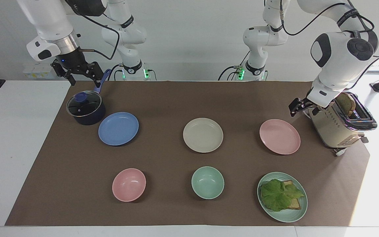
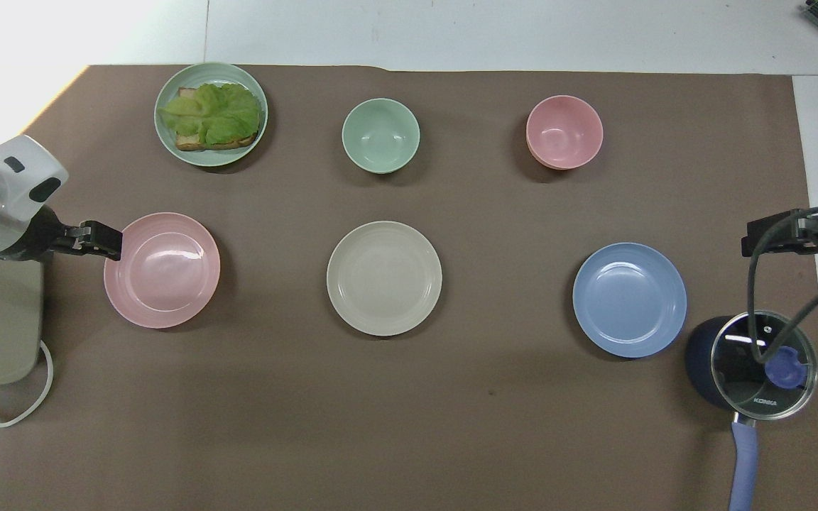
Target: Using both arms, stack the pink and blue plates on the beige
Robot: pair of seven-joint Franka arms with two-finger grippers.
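Three plates lie in a row on the brown mat: the blue plate (image 1: 118, 128) (image 2: 629, 299) toward the right arm's end, the beige plate (image 1: 203, 135) (image 2: 384, 278) in the middle, and the pink plate (image 1: 280, 136) (image 2: 162, 270) toward the left arm's end. My left gripper (image 1: 297, 107) (image 2: 102, 241) hangs open and empty between the toaster and the pink plate, over the plate's rim. Above the pot, beside the blue plate, my right gripper (image 1: 83, 77) (image 2: 771, 238) is held high, open, with nothing in it.
A dark pot with a glass lid (image 1: 86, 108) stands next to the blue plate. A cream toaster (image 1: 337, 126) holding bread stands beside the pink plate. Farther from the robots are a pink bowl (image 1: 129, 184), a green bowl (image 1: 207, 182) and a green plate (image 1: 288, 217) with lettuce on toast.
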